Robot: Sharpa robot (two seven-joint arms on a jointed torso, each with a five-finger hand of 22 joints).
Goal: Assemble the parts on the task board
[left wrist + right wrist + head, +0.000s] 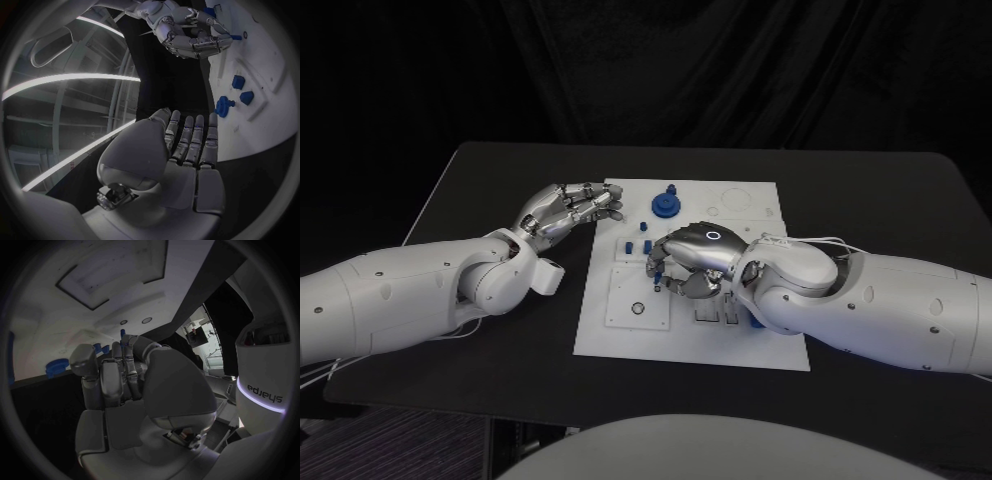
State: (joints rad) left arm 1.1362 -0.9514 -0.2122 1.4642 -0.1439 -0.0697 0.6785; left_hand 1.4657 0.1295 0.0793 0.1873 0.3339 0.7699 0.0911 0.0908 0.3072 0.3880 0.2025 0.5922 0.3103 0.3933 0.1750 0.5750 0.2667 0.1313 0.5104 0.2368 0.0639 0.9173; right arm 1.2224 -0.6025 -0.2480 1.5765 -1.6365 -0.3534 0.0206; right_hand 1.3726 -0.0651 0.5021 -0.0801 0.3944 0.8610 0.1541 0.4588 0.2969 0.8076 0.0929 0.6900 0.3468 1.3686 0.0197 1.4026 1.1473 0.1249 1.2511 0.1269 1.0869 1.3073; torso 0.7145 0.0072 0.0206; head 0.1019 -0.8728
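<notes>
A white task board [747,345] lies at the centre of the head view on a black table [488,180], carrying one round blue part [666,204] near its top edge and three small blue parts [638,246] below it. The right hand [692,262] curls knuckles-up over the board's middle; it appears to grip a small blue part. The left hand [568,209], fingers bent and holding nothing, rests at the board's upper-left edge.

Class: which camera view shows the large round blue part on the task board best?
The head view: the large round blue part sits unobstructed on the task board. The left wrist view shows it beyond the left hand; the right wrist view shows it small, partly hidden.
</notes>
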